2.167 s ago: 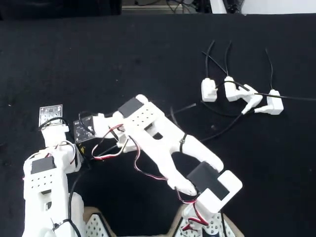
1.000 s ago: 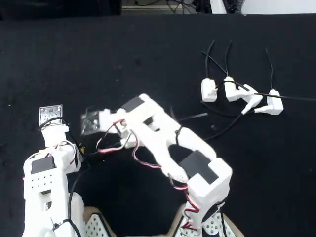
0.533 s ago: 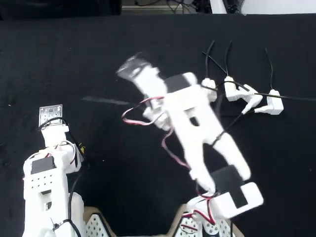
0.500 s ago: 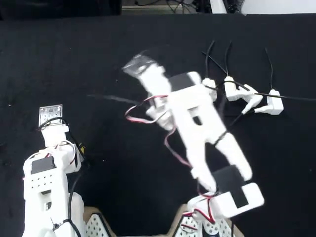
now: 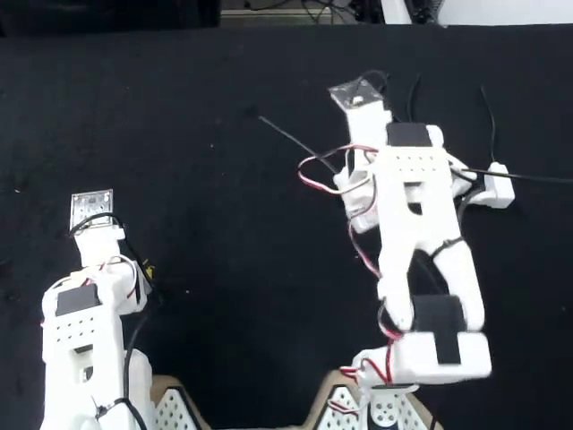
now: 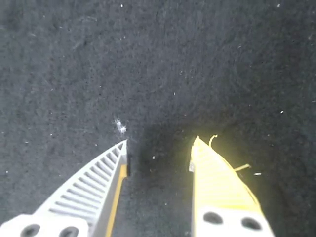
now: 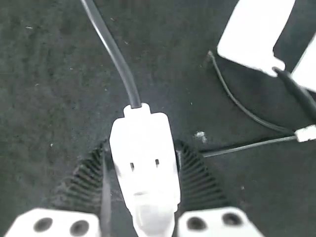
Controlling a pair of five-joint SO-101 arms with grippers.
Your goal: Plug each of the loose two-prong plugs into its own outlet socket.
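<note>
Right jaws clamped on a white connector (image 7: pixel 142 129) with two slots on its face. I hold it above the plugs (image 5: pixel 498 184) toward the bench's far right corner, cord (image 5: pixel 286 134) trailing left. Left jaws half open, empty, near left corner. My worry: the cord drags, twists the connector off-line, or sweeps loose plugs.

In the high view the right arm (image 5: pixel 416 206) lies over the cluster of plugs (image 5: pixel 499 184). One white body and some cords (image 5: pixel 528 177) stick out past it, and which are plugged in cannot be told. In the right wrist view the held socket (image 7: pixel 144 163) blurs at its near end and runs off the edge, and two white bodies (image 7: pixel 254 34) are cut off at the corner
</note>
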